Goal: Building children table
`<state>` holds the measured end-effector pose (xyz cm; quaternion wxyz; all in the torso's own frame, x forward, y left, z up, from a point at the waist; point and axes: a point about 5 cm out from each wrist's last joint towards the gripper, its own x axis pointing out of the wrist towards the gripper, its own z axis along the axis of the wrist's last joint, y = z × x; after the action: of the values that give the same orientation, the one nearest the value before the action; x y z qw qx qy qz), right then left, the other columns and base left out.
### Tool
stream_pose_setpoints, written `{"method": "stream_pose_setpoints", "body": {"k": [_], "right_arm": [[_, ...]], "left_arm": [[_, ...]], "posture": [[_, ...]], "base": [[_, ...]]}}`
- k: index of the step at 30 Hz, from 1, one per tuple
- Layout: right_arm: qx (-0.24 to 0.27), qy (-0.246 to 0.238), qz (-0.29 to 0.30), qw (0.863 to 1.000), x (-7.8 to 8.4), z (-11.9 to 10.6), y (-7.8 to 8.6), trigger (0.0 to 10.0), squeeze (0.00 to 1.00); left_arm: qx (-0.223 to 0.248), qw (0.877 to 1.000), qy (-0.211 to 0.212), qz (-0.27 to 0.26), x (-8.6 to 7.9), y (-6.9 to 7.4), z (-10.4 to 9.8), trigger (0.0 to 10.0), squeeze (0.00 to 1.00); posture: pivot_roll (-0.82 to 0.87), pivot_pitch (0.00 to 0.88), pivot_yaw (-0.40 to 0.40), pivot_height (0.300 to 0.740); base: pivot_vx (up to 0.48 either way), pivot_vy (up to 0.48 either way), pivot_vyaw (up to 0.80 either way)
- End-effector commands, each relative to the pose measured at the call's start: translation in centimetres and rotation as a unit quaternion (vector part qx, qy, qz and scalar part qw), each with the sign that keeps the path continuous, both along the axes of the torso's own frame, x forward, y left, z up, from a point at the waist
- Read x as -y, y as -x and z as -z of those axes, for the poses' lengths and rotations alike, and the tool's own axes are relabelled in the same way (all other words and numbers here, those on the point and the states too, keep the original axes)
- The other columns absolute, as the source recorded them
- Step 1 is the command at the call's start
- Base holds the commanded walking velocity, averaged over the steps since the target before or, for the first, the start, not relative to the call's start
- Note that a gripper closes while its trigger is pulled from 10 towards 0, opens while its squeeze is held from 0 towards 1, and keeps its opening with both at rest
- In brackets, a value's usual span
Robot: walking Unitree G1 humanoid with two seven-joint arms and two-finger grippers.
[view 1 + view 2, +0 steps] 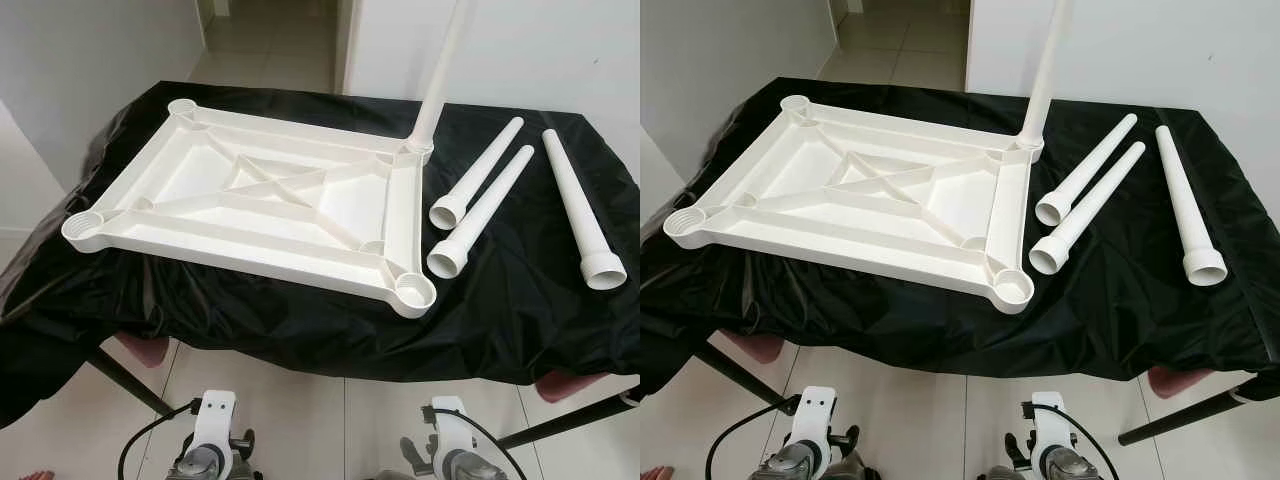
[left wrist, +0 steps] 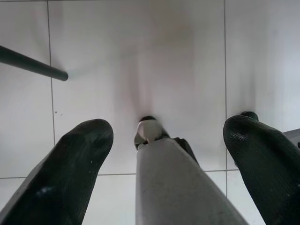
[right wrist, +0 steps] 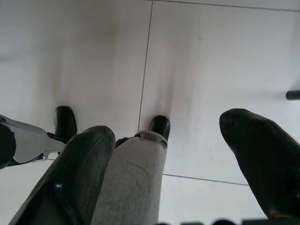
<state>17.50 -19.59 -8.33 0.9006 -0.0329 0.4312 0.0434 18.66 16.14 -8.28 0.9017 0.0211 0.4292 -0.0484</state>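
One leg (image 1: 437, 85) stands in the upturned tabletop (image 1: 250, 195) — three loose legs (image 1: 478, 172) beside it. Left gripper (image 2: 159, 140) and right gripper (image 3: 173, 140) hang spread, empty — grasp the nearest leg mid-shaft.

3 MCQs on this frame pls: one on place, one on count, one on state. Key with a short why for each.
1. Where do the loose legs lie?
A. On the black cloth to the right of the upturned tabletop
B. On the floor under the table
C. Stacked inside the tabletop

2. How many legs lie loose?
A. One
B. Three
C. Five

3. What state is the left tool in?
A. Shut on a leg
B. Open, holding nothing, over the floor
C. Pressed on the tabletop

Key:
1 A: the loose legs lie on the black cloth to the right of the tabletop.
2 B: three lie loose; a fourth leg stands in the far right corner socket.
3 B: the left tool has its fingers spread, with only floor tiles beyond.
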Motion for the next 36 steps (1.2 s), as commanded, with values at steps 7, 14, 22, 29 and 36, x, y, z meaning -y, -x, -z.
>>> {"method": "stream_pose_setpoints", "body": {"k": [7,14,22,29,36], "right_arm": [[-0.03,0.0,0.014,0.999,-0.2,0.8,1.6,10.0,0.0],[-0.035,0.002,0.013,0.999,-0.2,0.9,1.8,10.0,0.0],[-0.042,0.016,0.024,0.999,1.1,1.0,2.4,10.0,0.0],[-0.033,0.012,0.026,0.999,0.5,0.8,1.7,10.0,0.0],[-0.031,0.0,0.03,0.999,0.1,0.8,1.5,10.0,0.0]], "left_arm": [[-0.009,1.0,-0.024,-0.014,-0.3,0.1,0.1,10.0,0.0],[-0.01,0.999,-0.032,-0.003,-0.4,0.1,0.1,10.0,0.0],[-0.019,0.999,-0.043,0.004,-1.1,1.6,0.7,10.0,0.0],[-0.026,0.999,-0.039,-0.006,-1.6,2.0,0.8,10.0,0.0],[-0.027,0.999,-0.04,0.002,-1.5,2.0,0.8,10.0,0.0]], "posture": [[0.0,0.0,0.002,0.74],[0.01,0.0,-0.003,0.74],[0.01,0.0,0.01,0.74],[0.01,0.0,0.023,0.74],[0.0,0.0,0.027,0.74]], "base": [[0.0,0.0,0.0],[0.0,0.0,0.0],[0.0,0.0,0.0],[0.0,0.0,0.0],[0.0,0.0,0.0]]}}
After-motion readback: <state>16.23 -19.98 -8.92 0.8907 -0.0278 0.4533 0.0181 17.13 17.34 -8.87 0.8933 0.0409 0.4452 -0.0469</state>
